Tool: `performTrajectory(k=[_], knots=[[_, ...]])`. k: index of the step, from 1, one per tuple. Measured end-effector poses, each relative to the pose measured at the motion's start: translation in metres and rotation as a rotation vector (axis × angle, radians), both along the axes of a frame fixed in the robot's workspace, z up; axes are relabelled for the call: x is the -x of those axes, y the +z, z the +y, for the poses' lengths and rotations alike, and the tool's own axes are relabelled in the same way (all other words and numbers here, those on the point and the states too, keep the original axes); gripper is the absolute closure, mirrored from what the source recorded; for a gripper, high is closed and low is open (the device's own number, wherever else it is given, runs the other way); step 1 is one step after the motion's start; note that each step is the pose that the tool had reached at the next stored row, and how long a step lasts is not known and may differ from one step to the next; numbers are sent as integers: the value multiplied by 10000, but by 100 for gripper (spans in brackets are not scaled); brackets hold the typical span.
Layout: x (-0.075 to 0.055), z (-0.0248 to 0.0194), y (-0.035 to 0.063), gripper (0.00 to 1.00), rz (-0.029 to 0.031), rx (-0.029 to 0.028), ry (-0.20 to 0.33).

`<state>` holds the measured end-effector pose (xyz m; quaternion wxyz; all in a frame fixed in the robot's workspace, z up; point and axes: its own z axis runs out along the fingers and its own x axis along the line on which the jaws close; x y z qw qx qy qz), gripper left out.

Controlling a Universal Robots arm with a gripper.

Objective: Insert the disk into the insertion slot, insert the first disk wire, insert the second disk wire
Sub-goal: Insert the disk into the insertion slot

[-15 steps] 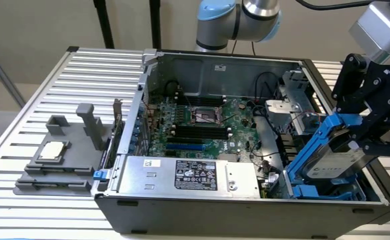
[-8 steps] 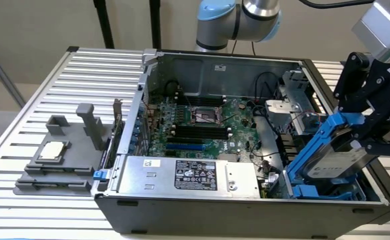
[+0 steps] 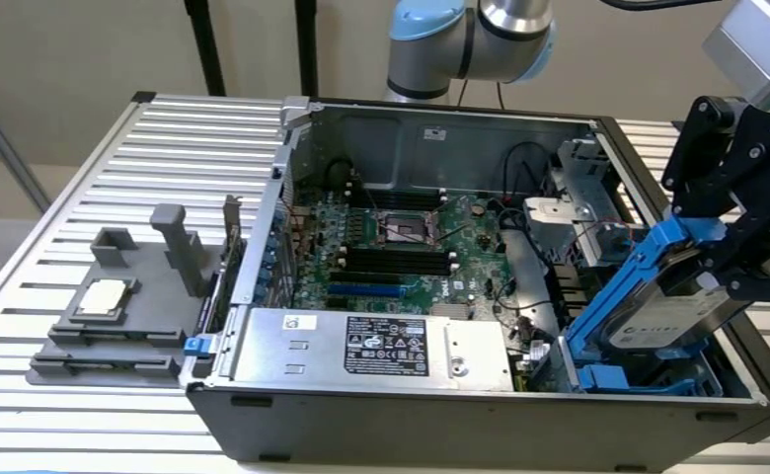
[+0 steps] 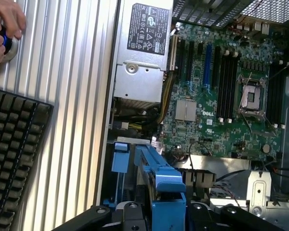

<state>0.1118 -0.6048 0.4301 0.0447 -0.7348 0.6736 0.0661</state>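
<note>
Step one in hand: seating the disk (image 3: 675, 306).
It hangs tilted over the insertion slot (image 3: 616, 378), clamped in the gripper (image 3: 738, 262); seating likely calls for squaring its blue carrier (image 3: 625, 284) with that slot.

Bright, even light; the ribbed table (image 4: 82, 72) beside the computer case (image 3: 491, 415) glares white, the case's inside lies shadowed.

The disk (image 3: 672, 314) is silver-grey with a white printed label, framed in a bright blue carrier. Blue rails line the grey insertion slot (image 3: 618, 379). The motherboard (image 3: 412, 247) is green; the tabletop (image 3: 56, 197) is ribbed silver; the keyboard (image 4: 14, 159) black.
</note>
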Motion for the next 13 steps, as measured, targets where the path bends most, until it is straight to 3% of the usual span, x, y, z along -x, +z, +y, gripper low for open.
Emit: performTrajectory(k=[13], knots=[[7,-32,20,67,-14,49,-1]])
